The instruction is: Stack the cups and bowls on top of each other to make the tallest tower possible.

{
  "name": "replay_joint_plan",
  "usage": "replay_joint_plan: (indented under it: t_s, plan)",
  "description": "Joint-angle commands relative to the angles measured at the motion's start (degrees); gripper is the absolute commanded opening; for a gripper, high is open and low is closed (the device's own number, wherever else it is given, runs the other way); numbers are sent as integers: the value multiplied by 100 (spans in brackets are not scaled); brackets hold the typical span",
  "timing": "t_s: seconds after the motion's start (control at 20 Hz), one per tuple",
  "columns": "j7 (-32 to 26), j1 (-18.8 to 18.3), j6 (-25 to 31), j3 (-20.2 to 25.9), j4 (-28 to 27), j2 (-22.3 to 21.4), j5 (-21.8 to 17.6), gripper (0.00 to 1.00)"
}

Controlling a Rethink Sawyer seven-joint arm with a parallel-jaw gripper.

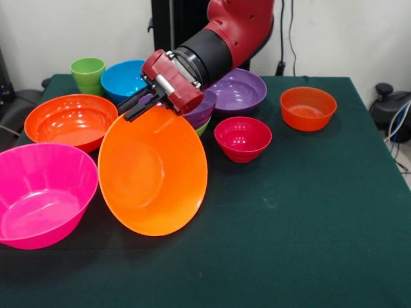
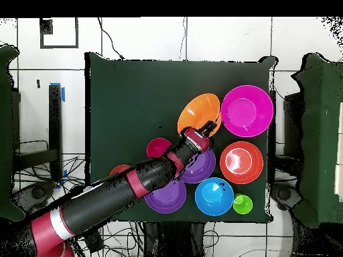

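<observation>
My gripper [image 1: 133,108] is shut on the top rim of the large orange bowl [image 1: 153,173] and holds it tilted steeply, its opening facing the camera. In the overhead view the gripper [image 2: 209,125] sits at the edge of that bowl [image 2: 197,110]. Behind the wrist stands the tower, a purple bowl [image 1: 203,108] on a lime-green bowl [image 1: 204,127]; it also shows in the overhead view [image 2: 201,168]. The lime-green cup [image 1: 88,74] stands upright at the far left. The large pink bowl [image 1: 42,192] sits just left of the orange one.
A red-orange bowl [image 1: 70,120] and a blue bowl [image 1: 122,78] sit at the left rear. A second purple bowl [image 1: 239,91], a small magenta bowl [image 1: 243,138] and a small orange bowl [image 1: 308,108] sit to the right. The table [image 1: 308,231] is dark green.
</observation>
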Motion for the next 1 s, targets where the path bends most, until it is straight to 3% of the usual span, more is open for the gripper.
replay_joint_plan:
  t_s: [0.05, 0.3, 1.0]
  plan:
    - [-548, 31, 939, 602, -1156, -163, -356, 0]
    - [-660, -20, 1317, 711, -1403, -446, -707, 0]
    - [-1209, -314, 2541, 1744, -2121, -1758, -2139, 0]
